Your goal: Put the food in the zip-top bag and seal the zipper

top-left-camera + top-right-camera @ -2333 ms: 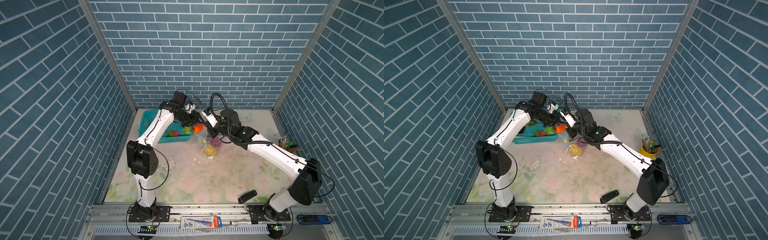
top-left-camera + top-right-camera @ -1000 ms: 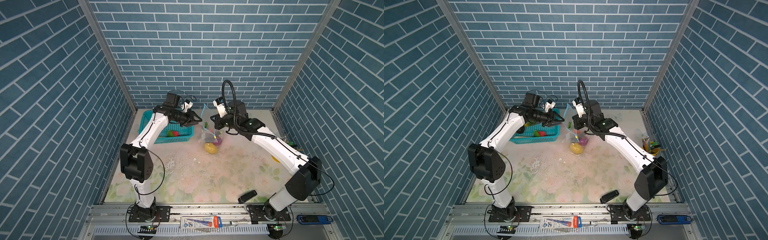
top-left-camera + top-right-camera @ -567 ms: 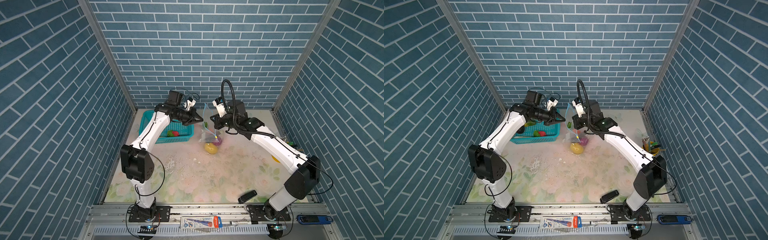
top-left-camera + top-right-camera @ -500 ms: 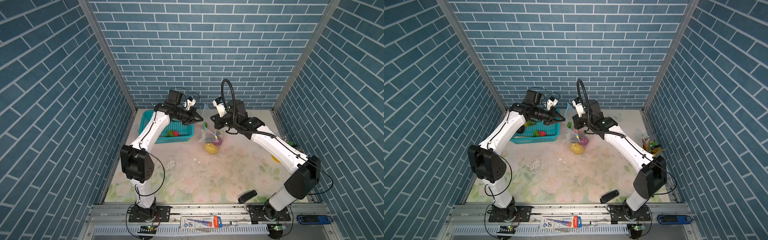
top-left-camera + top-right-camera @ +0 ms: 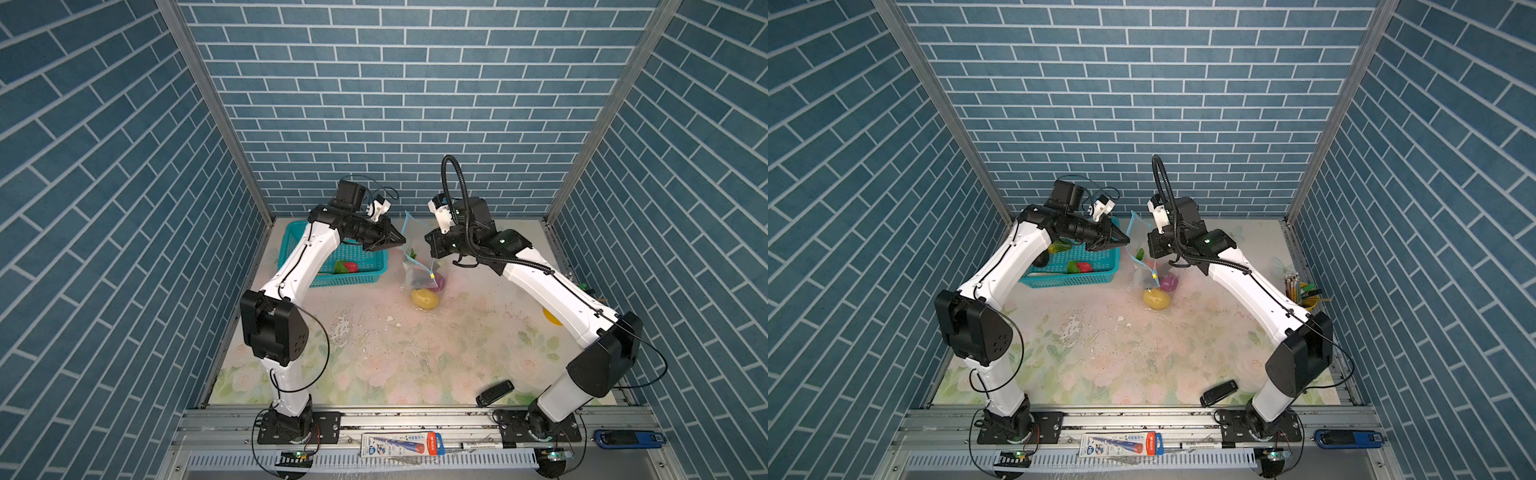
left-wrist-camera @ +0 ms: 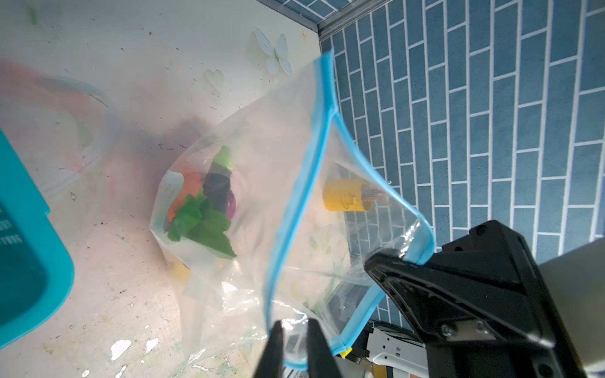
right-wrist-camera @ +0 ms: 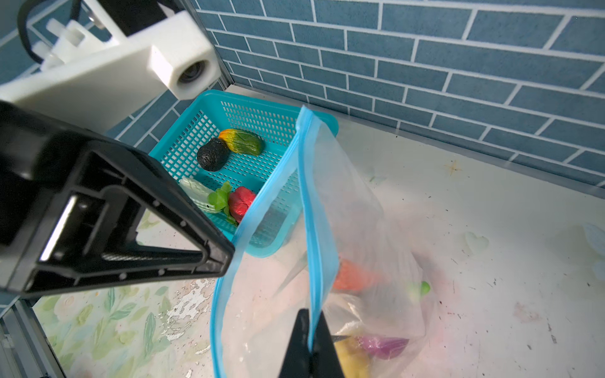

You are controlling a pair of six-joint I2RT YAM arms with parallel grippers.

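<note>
While the right gripper (image 7: 310,322) is clamping the zipper (image 7: 313,212), hanging the zip-top bag (image 7: 353,229) beside the basket (image 7: 248,102), the left gripper (image 6: 294,327) is straddling the other lip, jaws slightly parted. Loading is looking half done: food (image 6: 196,219) is sitting inside, red pepper (image 7: 241,201) is waiting in basket. Next is calling for left picking it.

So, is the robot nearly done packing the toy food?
About halfway. Done: the carrot, purple onion and yellow fruit are in the zip-top bag. In hand: the right jaws pinch the blue zipper strip, and the mouth gapes open; the left jaws sit at the other rim. Left: several pieces, including the red pepper, wait in the teal basket, then the zipper needs sealing.
</note>
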